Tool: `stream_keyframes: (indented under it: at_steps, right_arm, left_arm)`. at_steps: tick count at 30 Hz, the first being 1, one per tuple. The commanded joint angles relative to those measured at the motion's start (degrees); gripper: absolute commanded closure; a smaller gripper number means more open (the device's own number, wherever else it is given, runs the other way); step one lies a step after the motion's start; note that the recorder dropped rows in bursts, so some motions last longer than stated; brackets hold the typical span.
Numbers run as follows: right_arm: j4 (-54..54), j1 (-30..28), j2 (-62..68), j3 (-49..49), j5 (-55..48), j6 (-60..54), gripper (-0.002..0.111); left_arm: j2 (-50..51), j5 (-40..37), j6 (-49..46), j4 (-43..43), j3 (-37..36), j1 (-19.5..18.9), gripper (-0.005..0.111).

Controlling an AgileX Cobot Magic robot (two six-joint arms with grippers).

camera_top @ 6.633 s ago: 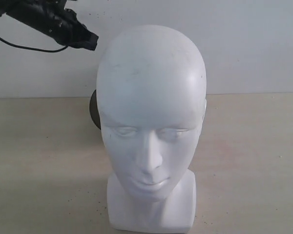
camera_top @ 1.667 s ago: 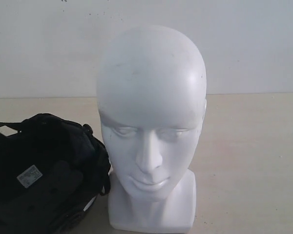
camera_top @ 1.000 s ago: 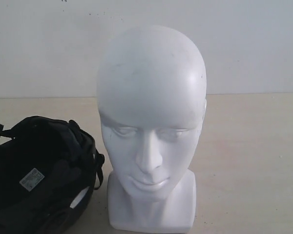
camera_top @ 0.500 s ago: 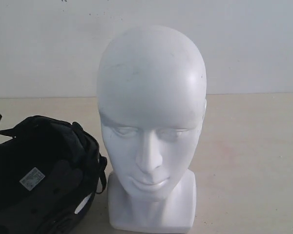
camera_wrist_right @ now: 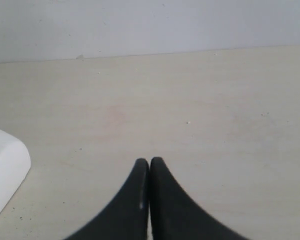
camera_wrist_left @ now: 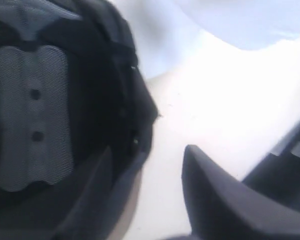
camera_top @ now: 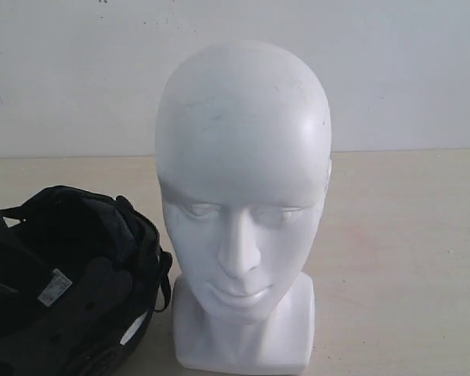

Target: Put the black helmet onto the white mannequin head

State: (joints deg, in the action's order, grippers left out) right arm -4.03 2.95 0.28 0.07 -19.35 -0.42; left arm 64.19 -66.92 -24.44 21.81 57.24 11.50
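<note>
Black helmet [camera_top: 70, 282] — lining upward, low beside the white mannequin head [camera_top: 243, 196], not yet over its crown; likely tipped so the rim offers a hold. Left gripper [camera_wrist_left: 152, 165] at that rim, grasp impossible to tell. Right gripper [camera_wrist_right: 149, 200] — fingers pressed together, empty.

Right claw [camera_wrist_right: 149, 162] black, two curved tapering fingers [camera_wrist_right: 130, 202], seemingly matte

You see a white bald mannequin head [camera_top: 243, 157]: smooth, matt, faintly scuffed on the crown. The rounded black helmet [camera_top: 70, 290] shows you grey mesh cloth padding [camera_wrist_left: 32, 115] inside. Your pale tabletop [camera_top: 399, 258]: matt, faintly speckled.
</note>
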Motion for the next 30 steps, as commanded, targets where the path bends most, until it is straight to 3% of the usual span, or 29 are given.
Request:
stream_keyframes:
  at_steps: [1, 7, 13, 20, 30]
  right_arm:
    - [-0.1, -0.1, -0.3, -0.1, 0.2, 0.0, 0.108]
    - [-0.1, -0.1, -0.3, -0.1, 0.2, 0.0, 0.108]
    - [-0.1, -0.1, -0.3, -0.1, 0.2, 0.0, 0.108]
    - [-0.1, -0.1, -0.3, -0.1, 0.2, 0.0, 0.108]
    - [-0.1, -0.1, -0.3, -0.1, 0.2, 0.0, 0.108]
  left_arm:
    - [-0.6, -1.0, 2.6, 2.0, 0.4, 4.1, 0.063]
    - [0.2, 1.1, 2.8, 1.3, 0.4, 5.9, 0.06]
    - [4.4, 0.5, 7.8, -0.1, 0.4, 5.9, 0.035]
    - [9.9, 2.4, 7.8, -5.6, 0.4, 5.9, 0.036]
    - [12.7, 6.4, 7.7, -6.3, 0.3, 5.9, 0.036]
